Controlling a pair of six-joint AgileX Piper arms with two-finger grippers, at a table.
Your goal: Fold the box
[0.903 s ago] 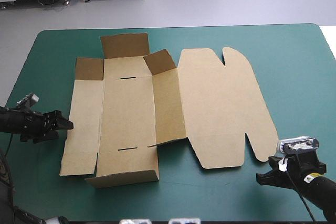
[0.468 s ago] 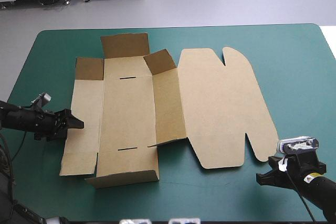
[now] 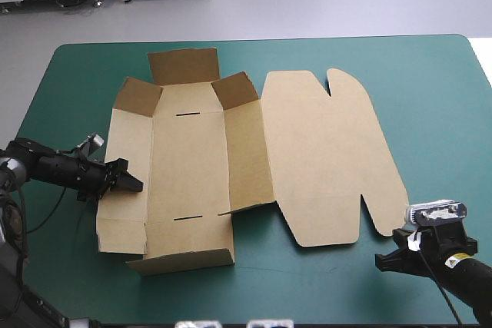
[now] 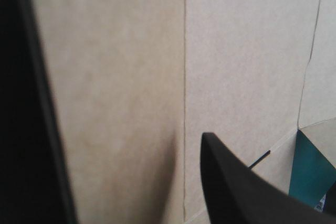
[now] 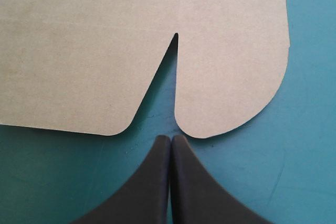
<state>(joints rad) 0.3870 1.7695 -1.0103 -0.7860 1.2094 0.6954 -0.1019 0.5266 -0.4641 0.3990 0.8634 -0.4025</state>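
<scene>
As seen from above, box [image 3: 231, 151] lies mostly flat mid-desk [image 3: 430, 74], with left tool [image 3: 134, 185] over its left wall. Left wrist: half open, board ahead, gripping nothing. Right wrist: right tool [image 5: 170, 139] closed, empty, just off the lid notch. I judge wall-raising is in hand; next needs that wall pushed upright.

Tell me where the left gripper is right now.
In the high view, the left gripper sits over the left side panel of the box, near the left edge of the table, open.
</scene>
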